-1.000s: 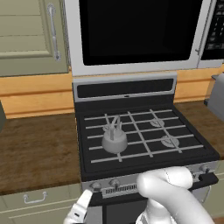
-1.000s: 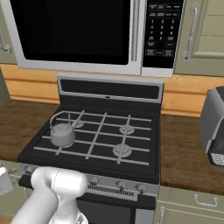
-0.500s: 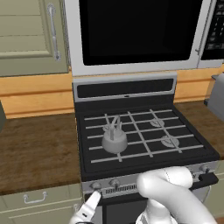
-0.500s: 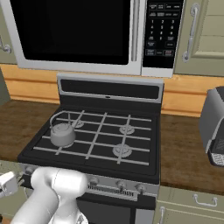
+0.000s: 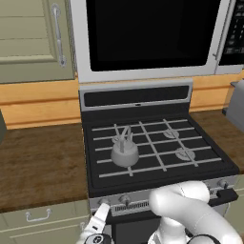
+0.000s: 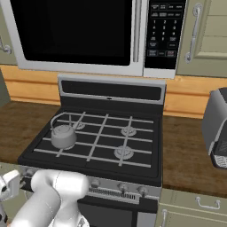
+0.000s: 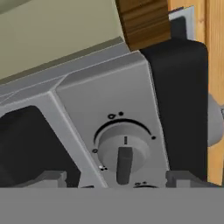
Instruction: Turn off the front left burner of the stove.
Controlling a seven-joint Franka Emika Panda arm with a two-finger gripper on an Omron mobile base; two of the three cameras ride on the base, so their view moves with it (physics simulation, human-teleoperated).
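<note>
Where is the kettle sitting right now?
The grey kettle sits on the stove's left side, on the pale grates near the front. In the right base view it is also at the cooktop's left, far from the toaster on the counter.

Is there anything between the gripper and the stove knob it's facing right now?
Nothing visible. In the hand view the knob sits straight ahead between the two fingertips, with only bare silver front strip around it. The gripper is just below the stove's far-left knob.

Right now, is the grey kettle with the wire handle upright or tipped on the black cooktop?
Upright. The grey kettle with the wire handle sits flat on the pale grey grate bars, its handle arching above its body in both base views.
</note>
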